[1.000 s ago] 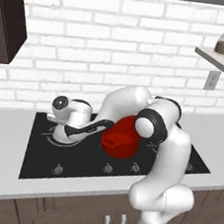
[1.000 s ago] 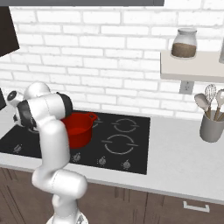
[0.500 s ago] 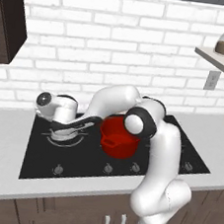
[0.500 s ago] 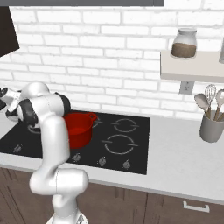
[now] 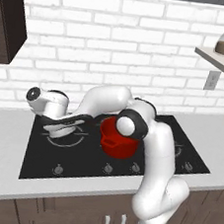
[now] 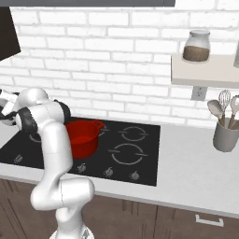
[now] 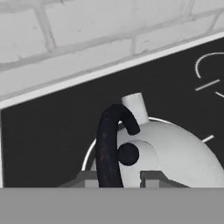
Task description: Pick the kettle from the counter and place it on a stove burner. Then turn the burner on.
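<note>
the kettle (image 7: 175, 155) is hanging tilted just above the ringed burner (image 5: 80, 141) at the left of the stove (image 5: 38, 159), beside the red pot (image 5: 118, 139). the gripper (image 7: 119, 178) is positioned astride the dark arched handle (image 7: 107, 144); the jaws are slightly parted.

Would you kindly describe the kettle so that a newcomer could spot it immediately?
Find the black stove set in the counter. Just above its far-left burner hangs the tilted kettle, squat and silvery-white with a dark arched handle, unlike the bigger red pot beside it.
</note>
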Controlling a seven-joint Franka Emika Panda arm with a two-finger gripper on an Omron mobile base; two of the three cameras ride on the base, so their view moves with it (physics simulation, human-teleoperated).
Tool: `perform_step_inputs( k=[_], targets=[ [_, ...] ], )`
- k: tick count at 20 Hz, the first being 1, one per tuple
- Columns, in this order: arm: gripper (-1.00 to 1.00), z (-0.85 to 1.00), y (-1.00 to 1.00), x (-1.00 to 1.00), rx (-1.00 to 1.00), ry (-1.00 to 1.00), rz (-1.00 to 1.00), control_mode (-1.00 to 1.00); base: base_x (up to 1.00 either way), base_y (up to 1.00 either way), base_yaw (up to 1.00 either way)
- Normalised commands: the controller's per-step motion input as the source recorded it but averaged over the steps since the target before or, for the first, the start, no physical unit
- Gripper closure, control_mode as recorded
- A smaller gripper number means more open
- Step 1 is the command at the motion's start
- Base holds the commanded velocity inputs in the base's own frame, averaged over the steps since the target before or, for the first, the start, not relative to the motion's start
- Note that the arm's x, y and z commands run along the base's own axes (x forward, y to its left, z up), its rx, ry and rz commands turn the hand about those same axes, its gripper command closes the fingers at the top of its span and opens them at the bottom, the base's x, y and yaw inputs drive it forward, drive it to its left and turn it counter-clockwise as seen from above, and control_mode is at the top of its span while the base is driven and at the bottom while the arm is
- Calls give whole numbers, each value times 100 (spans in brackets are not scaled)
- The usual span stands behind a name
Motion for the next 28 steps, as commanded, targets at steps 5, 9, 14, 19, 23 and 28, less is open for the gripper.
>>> perform_step_inputs(
  k=[5,9,14,19,23,28],
  targets=[
    [-100,-20,-18,0,0,0,0,-100,0,0,0],
    [-100,-25,-38,0,0,0,0,-100,0,0,0],
    [-100,-25,-36,0,0,0,0,-100,0,0,0],
    [-100,-7,-9,0,0,0,0,-100,0,0,0],
    [-100,0,0,0,0,0,0,-100,0,0,0],
    [-100,5,-3,0,0,-2,0,-100,0,0,0]
  ],
)
